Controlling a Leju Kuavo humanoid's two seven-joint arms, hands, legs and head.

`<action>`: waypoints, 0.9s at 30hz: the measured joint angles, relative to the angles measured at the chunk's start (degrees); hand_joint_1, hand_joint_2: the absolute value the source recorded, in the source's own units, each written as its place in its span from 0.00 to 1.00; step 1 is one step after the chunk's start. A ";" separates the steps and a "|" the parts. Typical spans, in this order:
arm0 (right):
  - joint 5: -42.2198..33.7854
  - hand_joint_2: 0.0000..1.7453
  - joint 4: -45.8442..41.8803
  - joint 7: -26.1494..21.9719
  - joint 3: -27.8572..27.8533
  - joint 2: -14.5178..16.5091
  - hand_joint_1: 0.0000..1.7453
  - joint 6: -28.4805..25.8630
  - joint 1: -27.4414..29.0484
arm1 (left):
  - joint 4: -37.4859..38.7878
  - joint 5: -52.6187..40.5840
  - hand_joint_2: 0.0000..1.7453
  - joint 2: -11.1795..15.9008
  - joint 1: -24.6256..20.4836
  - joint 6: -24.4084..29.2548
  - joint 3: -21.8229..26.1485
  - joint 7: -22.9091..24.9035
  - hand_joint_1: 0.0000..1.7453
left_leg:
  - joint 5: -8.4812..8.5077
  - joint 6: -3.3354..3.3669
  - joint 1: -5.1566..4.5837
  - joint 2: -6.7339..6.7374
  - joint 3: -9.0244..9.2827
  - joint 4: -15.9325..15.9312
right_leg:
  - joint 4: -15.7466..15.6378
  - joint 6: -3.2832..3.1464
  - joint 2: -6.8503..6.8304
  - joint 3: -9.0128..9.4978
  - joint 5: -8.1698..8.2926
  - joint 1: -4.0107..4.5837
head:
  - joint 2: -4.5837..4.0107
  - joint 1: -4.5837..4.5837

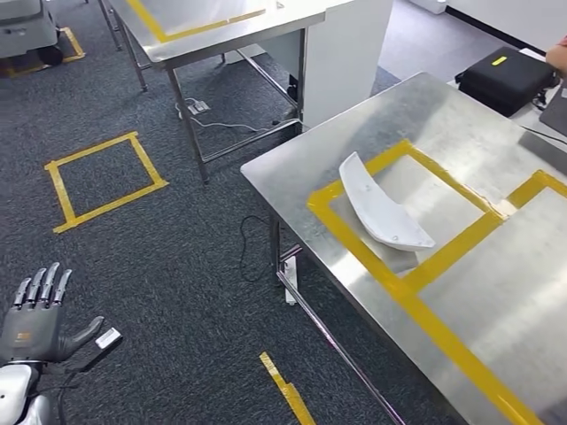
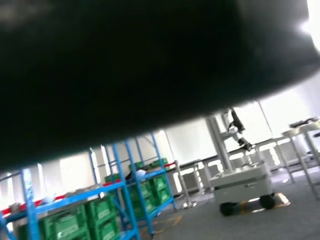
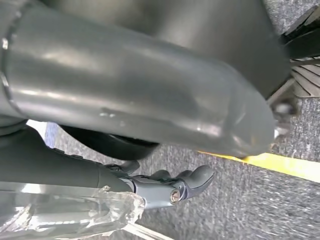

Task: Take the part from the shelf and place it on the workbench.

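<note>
The part [image 1: 383,212], a white curved piece, is seen lying flat on the steel workbench [image 1: 428,124] in the head view, inside a rectangle of yellow tape [image 1: 401,292], with one end reaching the tape strip that divides the marked areas. It is touched by nothing.

The left hand [image 1: 39,319] is seen low over the dark carpet [image 1: 200,292], well apart from the part, which lies far off to its right and ahead of it. Its fingers [image 1: 42,285] are held straight and slightly spread, the thumb stuck out to the side, and nothing is held in it.

The right hand [image 3: 166,187] is seen in the right wrist view, hanging beside grey parts of the robot's body above the carpet, with a yellow tape line [image 3: 279,164] on the floor beyond its fingertips. Its fingers are seen edge-on and lightly bent; no object is seen in them, but whether they are spread or drawn together cannot be told.

Ahead of the left hand a taped square [image 1: 104,181] is marked on the carpet, and a second steel table [image 1: 221,31] stands beyond it. A black case [image 1: 506,80] rests at the far edge of the workbench. In the left wrist view blue racks [image 2: 124,200] with green crates [image 2: 100,215] are seen, blurred.
</note>
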 joint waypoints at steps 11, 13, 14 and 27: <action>0.18 0.00 0.06 0.69 0.00 -0.07 0.00 -0.58 0.18 | 3.60 0.08 0.00 -1.62 0.98 -0.04 7.86 -3.47 0.00 | 0.10 -1.55 0.40 -7.85 -0.43 0.09 | -5.91 -1.20 6.89 0.32 6.47 -0.31 | 0.00 -0.05; 0.28 0.00 0.06 0.75 -0.01 -0.08 0.00 -0.64 0.21 | 4.30 0.13 0.00 -1.81 1.35 -0.03 10.60 -4.88 0.00 | -0.41 -2.22 0.46 -6.77 -0.81 0.83 | -6.51 -1.90 5.48 0.74 6.75 -0.30 | 0.00 -0.17; 0.35 0.00 0.06 0.75 -0.01 -0.07 0.00 -0.67 0.21 | 4.65 0.15 0.00 -1.88 1.31 -0.02 11.99 -5.58 0.00 | -1.45 -2.47 0.35 -5.21 -1.55 2.48 | -6.86 -2.25 4.67 1.00 6.88 -0.34 | 0.00 -0.33; 0.73 0.00 0.04 0.85 -0.02 -0.10 0.00 -0.92 0.05 | 9.22 0.23 0.00 -3.88 1.09 -0.04 26.95 -11.09 0.00 | -0.40 -1.09 -0.51 1.91 0.69 -0.06 | -7.08 -1.24 -4.62 3.04 4.63 0.69 | 0.00 -0.42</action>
